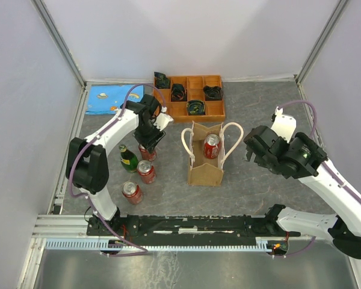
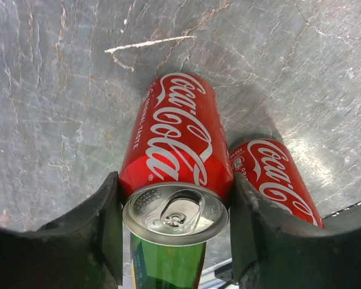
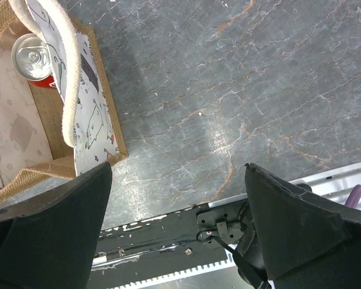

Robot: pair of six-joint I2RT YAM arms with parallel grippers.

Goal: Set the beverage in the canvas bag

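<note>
Pinching a cola can (image 2: 174, 138), left fingers (image 2: 78, 241) are near a half-hidden bottle (image 2: 168, 265); right fingers (image 3: 48, 229) spread.

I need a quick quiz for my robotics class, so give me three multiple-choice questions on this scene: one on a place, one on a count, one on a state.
1. Where is the left claw? A) over the orange tray B) around a Coca-Cola can left of the canvas bag C) inside the bag
2. How many cans are in the bag? A) none B) one C) three
3. What state is the right claw in? A) open, empty B) shut on a bottle C) shut on a handle
Answers: 1 B, it flanks the can; 2 B, one red can shows inside; 3 A, it gapes wide with nothing in it.
</note>
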